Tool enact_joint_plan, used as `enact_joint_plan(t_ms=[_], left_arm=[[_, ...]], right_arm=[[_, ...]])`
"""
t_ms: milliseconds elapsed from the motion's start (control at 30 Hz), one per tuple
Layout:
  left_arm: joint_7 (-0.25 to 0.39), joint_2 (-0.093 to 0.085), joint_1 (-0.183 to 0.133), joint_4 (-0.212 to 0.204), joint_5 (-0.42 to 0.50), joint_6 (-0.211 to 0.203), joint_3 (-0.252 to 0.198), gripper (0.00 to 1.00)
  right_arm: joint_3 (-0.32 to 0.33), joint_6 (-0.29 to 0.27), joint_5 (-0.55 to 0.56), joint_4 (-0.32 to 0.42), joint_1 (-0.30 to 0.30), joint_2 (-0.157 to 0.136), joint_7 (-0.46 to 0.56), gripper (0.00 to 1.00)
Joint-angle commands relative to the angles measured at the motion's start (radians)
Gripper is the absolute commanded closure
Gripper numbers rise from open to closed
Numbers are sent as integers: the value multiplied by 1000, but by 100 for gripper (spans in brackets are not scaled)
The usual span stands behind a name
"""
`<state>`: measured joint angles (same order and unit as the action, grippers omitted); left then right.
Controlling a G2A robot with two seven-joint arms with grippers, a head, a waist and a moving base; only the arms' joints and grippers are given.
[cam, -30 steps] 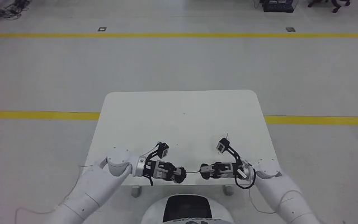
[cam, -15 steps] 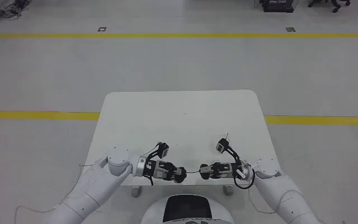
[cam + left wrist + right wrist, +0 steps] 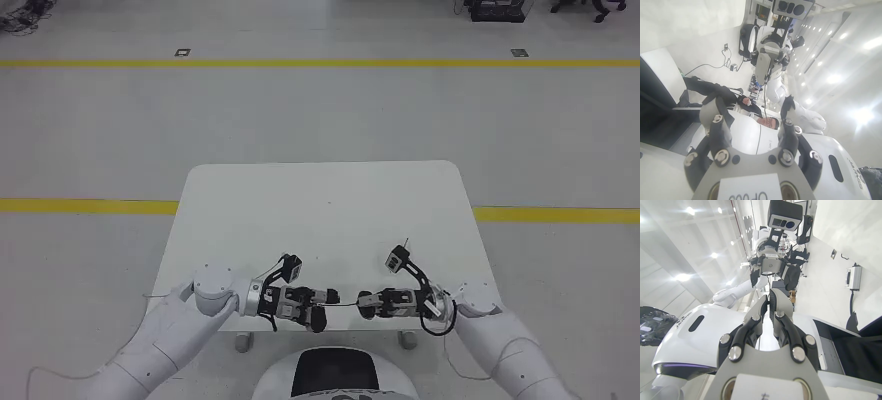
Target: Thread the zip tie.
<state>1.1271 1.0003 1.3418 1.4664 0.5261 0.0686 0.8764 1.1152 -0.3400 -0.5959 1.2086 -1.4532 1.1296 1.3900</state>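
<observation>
The zip tie (image 3: 345,304) is a thin black strip stretched level between my two grippers, above the front edge of the white table (image 3: 320,200). My right gripper (image 3: 364,303) is shut on one end of it; in the right wrist view its fingers (image 3: 775,302) are pressed nearly together. My left gripper (image 3: 322,309) stands open around the other end, its black-padded fingers (image 3: 715,106) spread wide with nothing gripped. In the left wrist view the tie (image 3: 765,102) runs from the right gripper (image 3: 764,79) toward the camera. The open left gripper (image 3: 772,282) also faces the right wrist camera.
The tabletop behind the grippers is bare white, with rounded corners. Yellow floor lines run across beyond the table on both sides.
My left gripper has opened and let go of the tie's end, its fingers spreading apart. The right gripper has kept its hold and stayed almost still.
</observation>
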Motion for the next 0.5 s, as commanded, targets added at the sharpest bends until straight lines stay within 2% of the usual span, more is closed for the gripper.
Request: enact_joint_plan(t_ms=[0,167,233,400,467], left_arm=[[1,0,0,0,0,0,0,0],[1,0,0,0,0,0,0,0],[-57,3,4,8,-11,1,-9,0],[-91,8,-2,18,7,-10,-26,0],[-140,11,-3,17,14,0,-30,0]], right_arm=[[1,0,0,0,0,0,0,100],[1,0,0,0,0,0,0,100],[-3,6,15,16,-6,0,-38,100],[-3,10,26,35,-14,-5,-45,100],[-8,12,30,39,-14,-5,-47,100]])
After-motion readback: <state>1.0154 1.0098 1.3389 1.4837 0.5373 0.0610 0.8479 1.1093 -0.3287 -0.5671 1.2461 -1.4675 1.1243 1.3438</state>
